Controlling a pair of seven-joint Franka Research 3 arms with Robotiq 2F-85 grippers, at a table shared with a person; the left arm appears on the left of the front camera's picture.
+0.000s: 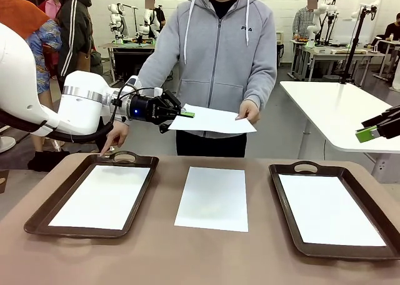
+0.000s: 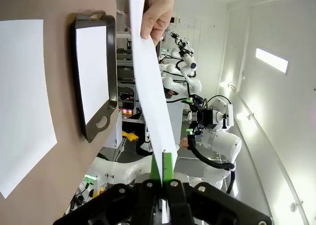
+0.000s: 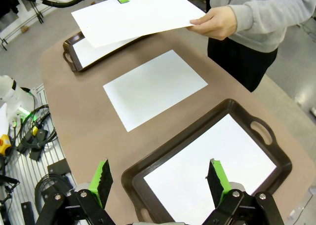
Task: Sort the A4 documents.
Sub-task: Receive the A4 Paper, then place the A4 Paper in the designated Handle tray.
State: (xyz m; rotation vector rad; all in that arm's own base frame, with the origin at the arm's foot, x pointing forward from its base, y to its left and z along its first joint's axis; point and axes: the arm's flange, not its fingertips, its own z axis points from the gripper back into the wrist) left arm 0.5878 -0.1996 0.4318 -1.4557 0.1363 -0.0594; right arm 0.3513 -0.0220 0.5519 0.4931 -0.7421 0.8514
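Grey hoodie (image 1: 219,54) marked FILA behind sheet (image 1: 215,120) pinched by left claw (image 1: 187,114).

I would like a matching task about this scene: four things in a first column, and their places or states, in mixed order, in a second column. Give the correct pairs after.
Column 1
1. white paper sheet held in the air
2. white paper sheet in the middle
3. left dark brown handled tray
4. right gripper

Column 2
A. open, aimed at the right dark brown tray
B. flat on the bare brown table
C. pinched by the left gripper, held by the person's hand
D. contains one white sheet

Pairs: 1-C; 2-B; 3-D; 4-A
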